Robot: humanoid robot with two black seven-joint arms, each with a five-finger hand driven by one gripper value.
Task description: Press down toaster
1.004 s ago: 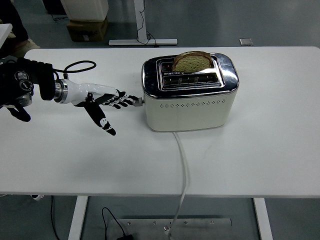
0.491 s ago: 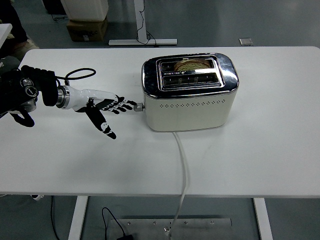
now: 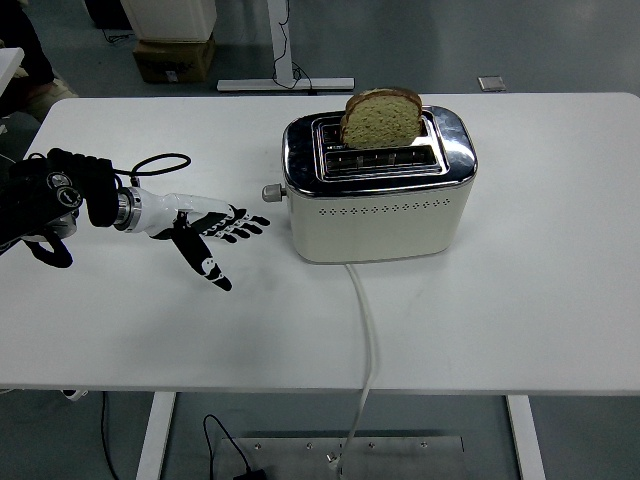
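Head view, operator: at the near edge of the white table point(image 3: 500, 330) you have a white power cord point(image 3: 368, 340) running from the toaster's front face down over the edge toward the floor. Moving inward, your left hand point(image 3: 205, 235) sits low over the tabletop on the left side, fingers point(image 3: 245, 226) spread and extended toward the toaster, thumb angled down toward the near edge; it holds nothing. The fingertips stop short of the lever knob point(image 3: 268, 192), with a clear gap between them. Your black forearm point(image 3: 50, 195) enters from the left edge, with a black cable point(image 3: 160, 160) looped behind it. The cream toaster point(image 3: 378, 190) with chrome top stands at the table's centre, slightly to the right, long side facing you. Its lever knob projects from the left end, high on the body. A slice of bread point(image 3: 380, 117) stands upright in the far slot, well above the top. Beyond the table, a cardboard box point(image 3: 175, 55) rests on the floor.
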